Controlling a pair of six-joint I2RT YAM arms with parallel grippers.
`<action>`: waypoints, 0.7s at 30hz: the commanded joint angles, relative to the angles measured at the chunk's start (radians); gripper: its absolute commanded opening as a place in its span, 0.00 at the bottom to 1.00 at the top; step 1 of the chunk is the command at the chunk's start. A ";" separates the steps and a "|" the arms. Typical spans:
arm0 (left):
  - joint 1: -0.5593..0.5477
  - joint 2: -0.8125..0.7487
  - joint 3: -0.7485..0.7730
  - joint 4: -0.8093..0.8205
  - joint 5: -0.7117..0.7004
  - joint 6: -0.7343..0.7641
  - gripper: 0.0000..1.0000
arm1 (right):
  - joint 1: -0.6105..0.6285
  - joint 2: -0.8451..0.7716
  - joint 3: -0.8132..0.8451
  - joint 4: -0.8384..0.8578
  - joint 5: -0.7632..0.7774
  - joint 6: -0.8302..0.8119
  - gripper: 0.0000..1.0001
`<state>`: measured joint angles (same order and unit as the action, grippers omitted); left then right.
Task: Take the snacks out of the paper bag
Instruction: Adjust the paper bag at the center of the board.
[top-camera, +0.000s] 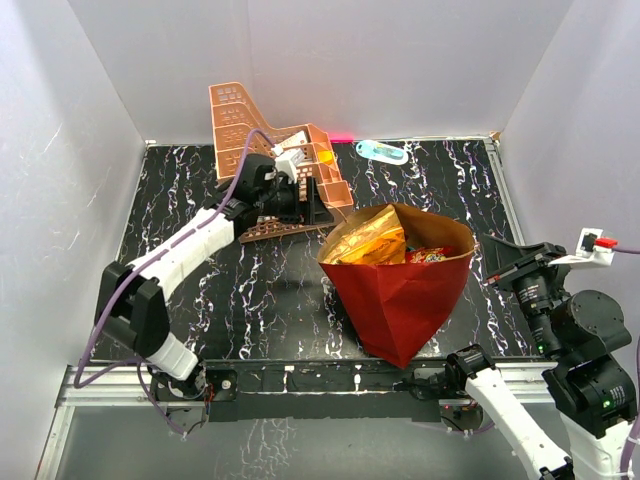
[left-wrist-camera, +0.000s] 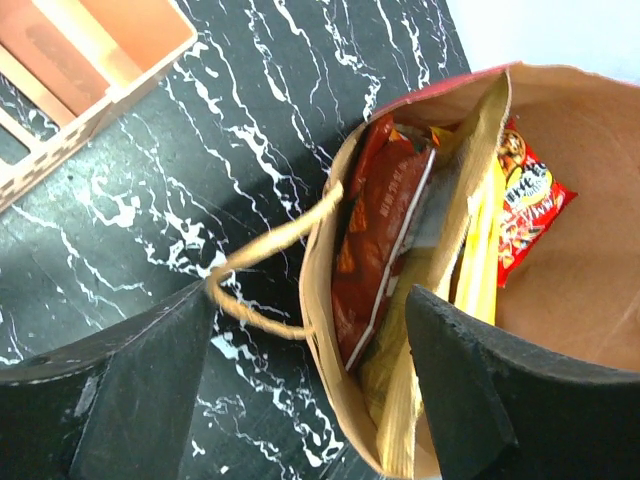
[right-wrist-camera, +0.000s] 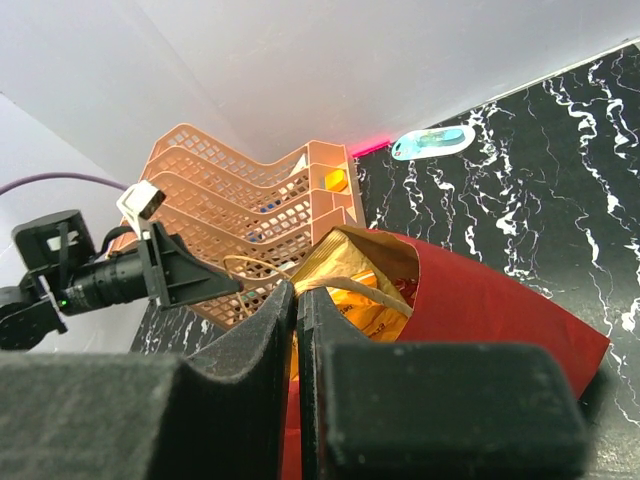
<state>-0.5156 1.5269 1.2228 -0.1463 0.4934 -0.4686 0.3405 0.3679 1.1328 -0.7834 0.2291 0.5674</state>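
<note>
**A:** Where do we find the paper bag (top-camera: 400, 300)?

**B:** We see it standing open on the black marbled table (top-camera: 200, 290), right of the middle, red outside and brown inside. The snacks (top-camera: 385, 245) are all in it. A gold chip bag (top-camera: 368, 240) leans at the left of the mouth, a red packet (top-camera: 432, 256) lies to its right, and a dark red packet (left-wrist-camera: 375, 230) sits against the wall by the twine handle (left-wrist-camera: 270, 250).

**A:** And our left gripper (left-wrist-camera: 312, 300)?

**B:** Its jaws are apart and hold nothing. They are both outside the bag, left of its rim, with the handle between them. We cannot tell whether it touches the paper.

**A:** The right gripper (right-wrist-camera: 297, 320)?

**B:** Its fingers are pressed together with nothing between them that we can see. It sits right of the bag, pointing at it.

**A:** What else do we have?

**B:** The peach rack (top-camera: 250, 130) is at the far left, and a small blue-green bottle (top-camera: 382, 151) lies by the far wall.
</note>
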 joint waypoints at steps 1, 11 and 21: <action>-0.005 0.086 0.112 -0.002 0.035 0.028 0.72 | 0.008 -0.008 0.056 0.090 -0.008 0.015 0.07; -0.006 0.104 0.295 -0.067 0.059 0.057 0.00 | 0.008 0.087 0.102 0.053 -0.116 0.045 0.07; -0.005 -0.153 0.288 -0.232 -0.220 0.037 0.00 | 0.007 0.357 0.175 0.131 -0.267 0.120 0.08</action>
<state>-0.5350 1.5234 1.4792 -0.3466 0.4030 -0.4194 0.3412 0.6674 1.2339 -0.8112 0.0429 0.6392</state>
